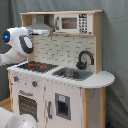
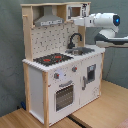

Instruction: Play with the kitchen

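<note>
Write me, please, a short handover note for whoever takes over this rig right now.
Gripper: up at the top of the kitchen, in front of the microwave cabinet beside the grey hood. Whether it is open or shut cannot be told.
Kitchen: upright on the wooden floor. The oven door looks closed. The hob, sink and black faucet are untouched by the arm.
Done: the arm has moved closer to the upper cabinet.
Left: nothing visibly opened or moved yet; the play itself remains.
</note>
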`<state>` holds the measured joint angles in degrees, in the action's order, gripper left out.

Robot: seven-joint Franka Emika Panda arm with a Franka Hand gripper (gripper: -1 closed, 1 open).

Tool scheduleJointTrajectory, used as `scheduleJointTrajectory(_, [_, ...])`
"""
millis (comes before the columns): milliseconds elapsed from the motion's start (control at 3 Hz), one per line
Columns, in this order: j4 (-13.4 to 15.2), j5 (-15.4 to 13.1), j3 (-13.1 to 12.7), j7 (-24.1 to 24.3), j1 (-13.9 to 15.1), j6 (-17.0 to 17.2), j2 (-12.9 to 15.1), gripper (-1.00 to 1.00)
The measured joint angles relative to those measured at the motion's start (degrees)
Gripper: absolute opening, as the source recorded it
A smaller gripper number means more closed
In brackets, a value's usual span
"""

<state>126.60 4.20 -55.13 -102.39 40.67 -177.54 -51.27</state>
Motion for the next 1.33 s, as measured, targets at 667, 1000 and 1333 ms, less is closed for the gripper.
scheduleJointTrajectory(667, [-0.9, 0.0, -1.7, -2.9, 5.4, -6.3, 7.0, 1.00])
scheduleJointTrajectory(1000, [-3.1, 0.0, -3.1, -5.3, 7.2, -6.7, 11.2, 1.00])
scheduleJointTrajectory(1333, [-6.9, 0.0, -5.1, -6.7, 10.4, -6.6, 13.8, 1.00])
